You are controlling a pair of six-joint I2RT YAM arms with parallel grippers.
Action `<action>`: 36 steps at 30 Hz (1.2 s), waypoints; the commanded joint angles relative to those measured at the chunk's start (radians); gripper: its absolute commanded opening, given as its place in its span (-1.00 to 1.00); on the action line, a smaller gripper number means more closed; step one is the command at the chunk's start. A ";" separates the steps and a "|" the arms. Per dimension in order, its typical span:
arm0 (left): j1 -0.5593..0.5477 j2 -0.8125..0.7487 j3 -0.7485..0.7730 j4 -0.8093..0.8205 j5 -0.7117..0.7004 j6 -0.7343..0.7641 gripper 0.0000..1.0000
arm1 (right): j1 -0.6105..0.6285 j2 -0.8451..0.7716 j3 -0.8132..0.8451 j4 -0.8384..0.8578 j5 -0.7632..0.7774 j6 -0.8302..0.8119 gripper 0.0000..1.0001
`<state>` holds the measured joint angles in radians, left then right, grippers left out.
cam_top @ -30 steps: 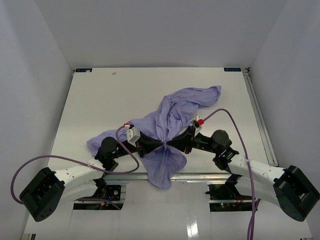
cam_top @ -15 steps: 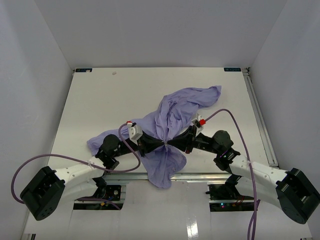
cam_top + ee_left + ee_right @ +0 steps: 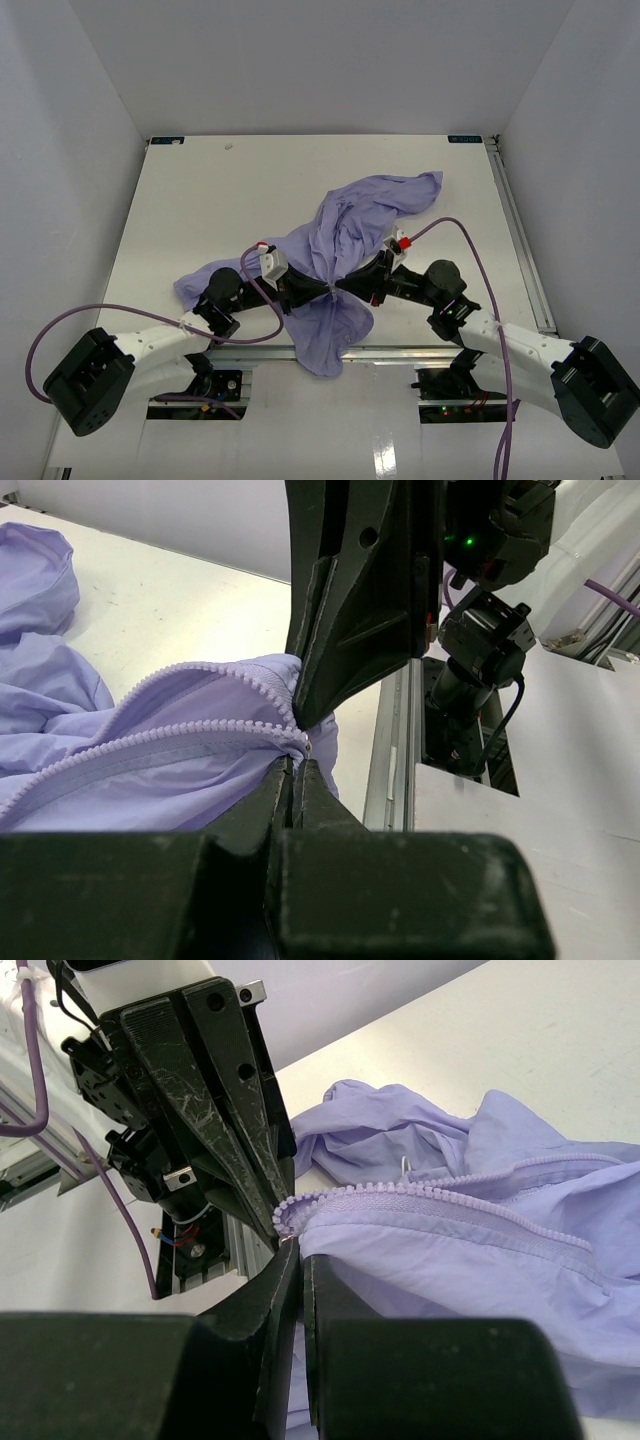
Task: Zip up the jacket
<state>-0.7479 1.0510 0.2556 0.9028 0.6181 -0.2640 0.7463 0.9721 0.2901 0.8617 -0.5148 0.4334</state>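
Top external view: jacket [image 3: 350, 225] lies crumpled from the middle of the table's [image 3: 200, 190] near edge, where its hem hangs over, up toward the far right corner, with one sleeve trailing to the near left. Left gripper [image 3: 318, 288] and right gripper [image 3: 340, 287] meet tip to tip in from that near edge, equally close, both clamped tight on the jacket at the zip's bottom end; tooth rows [image 3: 130, 738] run away from the tips toward the far edge, so I'd judge the pull goes along that axis. Versus a second ago: jacket and pinch point unchanged, left arm's elbow crept slightly inward.
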 commanded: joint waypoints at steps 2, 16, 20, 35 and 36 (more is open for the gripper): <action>-0.002 0.026 0.018 -0.038 0.078 -0.006 -1.00 | -0.019 0.008 0.069 0.079 0.030 -0.013 -0.84; -0.002 0.057 0.030 -0.071 0.060 0.017 -1.00 | -0.026 0.030 0.111 0.057 0.029 -0.003 -0.84; -0.004 0.062 0.034 -0.083 0.053 0.021 -1.00 | -0.030 0.031 0.112 0.050 0.030 -0.005 -0.85; -0.003 0.085 0.046 -0.122 -0.078 -0.008 -1.00 | -0.035 0.046 0.130 -0.025 0.012 -0.029 -0.84; -0.002 0.073 0.047 -0.130 -0.104 -0.019 -1.00 | -0.035 0.051 0.120 -0.027 0.012 -0.033 -0.84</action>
<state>-0.7433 1.1437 0.2974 0.8672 0.5826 -0.2527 0.7136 1.0163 0.3584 0.7521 -0.5079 0.4181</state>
